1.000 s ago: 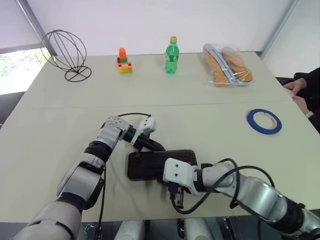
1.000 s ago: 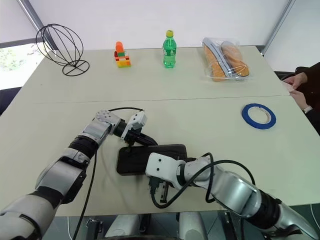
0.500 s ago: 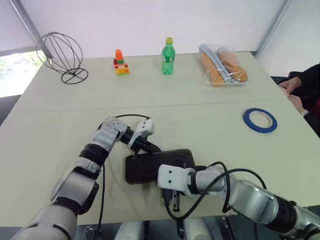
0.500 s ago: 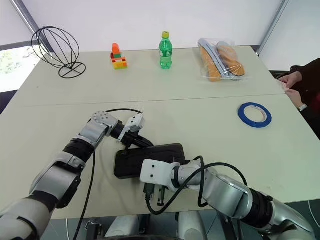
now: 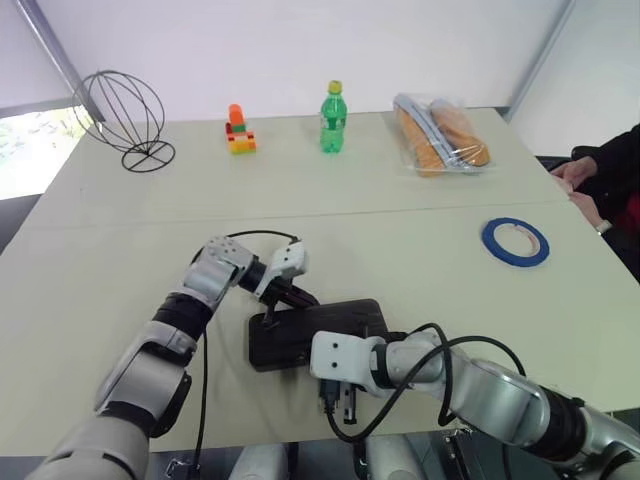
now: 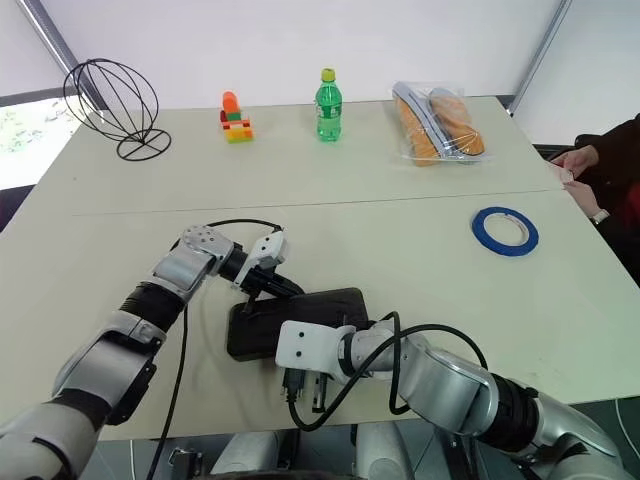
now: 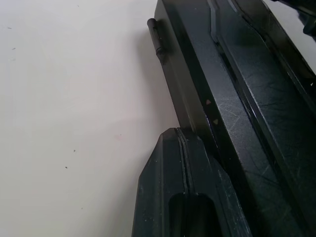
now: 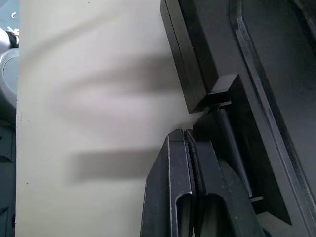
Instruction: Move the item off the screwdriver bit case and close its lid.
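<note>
A: Where do your grippers sit?

B: Your left gripper (image 5: pixel 268 318) has its fingers pressed together, empty, with the tips at about the middle of the case's (image 5: pixel 345 322) far long edge. In the left wrist view the closed fingers (image 7: pixel 180 197) lie right against the case's long edge, and the table (image 7: pixel 74 98) is bare on their other side.

A: And the right one?

B: Your right gripper (image 6: pixel 303 392) is also closed on nothing. Its fingers (image 8: pixel 185 192) sit just beside the near edge of the case, close to the black latch tab (image 8: pixel 220 89), which lies just past the tips.

A: How does the lid stand?

B: The lid (image 6: pixel 310 305) lies flat down on the case, between your two sets of fingers. You cannot tell whether the latch is caught.

A: Where is the tape?

B: The tape (image 5: pixel 515 242) lies flat on the table, well apart from both sets of fingers, beyond your right arm, near a person's hand (image 5: pixel 574 174) at the table's edge.
</note>
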Motion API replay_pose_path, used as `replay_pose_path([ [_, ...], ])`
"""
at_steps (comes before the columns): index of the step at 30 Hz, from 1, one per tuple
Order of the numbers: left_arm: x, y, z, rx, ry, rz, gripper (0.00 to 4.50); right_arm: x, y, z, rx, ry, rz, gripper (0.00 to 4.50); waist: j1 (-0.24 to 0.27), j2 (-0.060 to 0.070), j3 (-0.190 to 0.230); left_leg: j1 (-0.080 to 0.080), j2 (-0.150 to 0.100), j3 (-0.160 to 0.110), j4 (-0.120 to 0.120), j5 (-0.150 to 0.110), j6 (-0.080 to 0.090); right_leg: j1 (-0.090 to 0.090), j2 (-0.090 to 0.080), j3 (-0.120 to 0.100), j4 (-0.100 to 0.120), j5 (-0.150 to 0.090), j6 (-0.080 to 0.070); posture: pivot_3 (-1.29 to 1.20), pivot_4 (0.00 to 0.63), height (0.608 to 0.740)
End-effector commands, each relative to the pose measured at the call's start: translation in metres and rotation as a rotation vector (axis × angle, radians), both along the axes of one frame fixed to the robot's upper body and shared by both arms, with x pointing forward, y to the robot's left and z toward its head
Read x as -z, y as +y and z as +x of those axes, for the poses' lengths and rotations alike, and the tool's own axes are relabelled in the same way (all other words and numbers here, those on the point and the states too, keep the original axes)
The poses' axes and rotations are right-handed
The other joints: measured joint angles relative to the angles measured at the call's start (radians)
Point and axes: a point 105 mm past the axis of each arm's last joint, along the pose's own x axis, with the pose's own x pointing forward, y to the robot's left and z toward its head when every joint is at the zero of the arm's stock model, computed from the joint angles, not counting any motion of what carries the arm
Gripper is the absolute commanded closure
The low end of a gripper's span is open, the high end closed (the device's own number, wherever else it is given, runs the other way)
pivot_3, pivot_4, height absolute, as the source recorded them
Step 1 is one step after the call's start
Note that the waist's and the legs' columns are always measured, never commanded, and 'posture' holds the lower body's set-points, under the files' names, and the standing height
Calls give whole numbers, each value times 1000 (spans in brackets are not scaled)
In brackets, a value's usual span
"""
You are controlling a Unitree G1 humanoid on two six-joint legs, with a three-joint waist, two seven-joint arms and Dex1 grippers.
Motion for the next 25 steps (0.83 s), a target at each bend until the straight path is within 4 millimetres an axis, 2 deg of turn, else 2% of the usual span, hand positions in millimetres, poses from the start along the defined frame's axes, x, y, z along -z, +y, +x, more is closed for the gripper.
replay_pose_path([
  [1, 24, -18, -48, 230, 169, 17, 4500, 4, -46, 64, 302, -191, -147, 4453, -1, 0, -1, 0, 1, 0, 0, 0, 0, 0, 0, 0, 0, 0, 0, 0, 150, 740],
  [5, 24, -15, -48, 225, 161, 17, 4500, 3, -48, 70, 314, -204, -146, 4453, -2, 0, -2, 1, 2, 0, -1, 0, 0, 0, 3, 0, 0, 0, 0, 0, 150, 740],
  [7, 23, -19, -33, 168, 85, -2, 4500, 2, -45, 63, 300, -165, -117, 4453, -1, 0, -4, 1, 3, 0, -1, 0, 0, 0, 4, 0, 0, 0, 0, 0, 150, 740],
  [9, 21, -22, -9, 74, -20, -14, 4500, 0, -41, 47, 280, -84, -63, 4453, 9, 1, -7, 2, 3, 0, -1, 0, 0, 1, 4, 0, 0, 0, -1, 0, 150, 740],
  [11, 18, -23, 6, 23, -95, -25, 4500, -2, -41, 34, 263, -28, -28, 4453, 27, 1, -8, 4, 2, -2, 0, 0, 0, 6, 3, -1, -2, 0, -1, 0, 150, 740],
  [14, 1, -19, 43, -172, -243, -90, 4500, -15, -54, -7, 221, 152, 70, 4453, 61, 1, -8, 4, -3, -3, 3, 0, 0, 9, -3, -2, -3, -1, 1, 0, 150, 740],
  [16, -19, -8, 66, -328, -294, -168, 4500, -39, -59, -37, 188, 272, 235, 4453, 62, -2, -8, 2, -6, -3, 4, 0, 1, 9, -5, -1, -4, -1, 4, 0, 150, 740],
  [18, -36, 3, 78, -428, -287, -263, 4500, -60, -62, -52, 178, 354, 419, 4453, 53, -4, -7, -1, -6, -3, 4, -2, 4, 7, -5, -1, -5, 0, 7, 0, 150, 740],
  [20, -55, 20, 86, -537, -246, -381, 4500, -89, -69, -52, 177, 381, 654, 4453, 45, -4, -6, -1, -4, -2, 3, -2, 4, 3, -3, -1, -3, 0, 6, 0, 150, 740],
  [21, -63, 29, 89, -580, -239, -423, 4500, -104, -75, -46, 194, 367, 760, 4453, 40, -5, -5, -1, -4, -2, 2, -2, 4, 3, -4, -1, -3, 0, 6, 0, 150, 740],
  [23, -74, 49, 92, -663, -242, -488, 4500, -129, -93, -21, 281, 292, 902, 4453, 29, -6, -4, -1, -4, -2, 2, -2, 4, 3, -5, 0, -3, 1, 5, 0, 150, 740],
  [25, -83, 66, 92, -735, -259, -530, 4500, -141, -113, 9, 418, 193, 973, 4453, 25, -6, -4, -1, -4, 0, 2, -2, 4, 3, -5, 1, -4, 1, 5, 0, 150, 740],
])
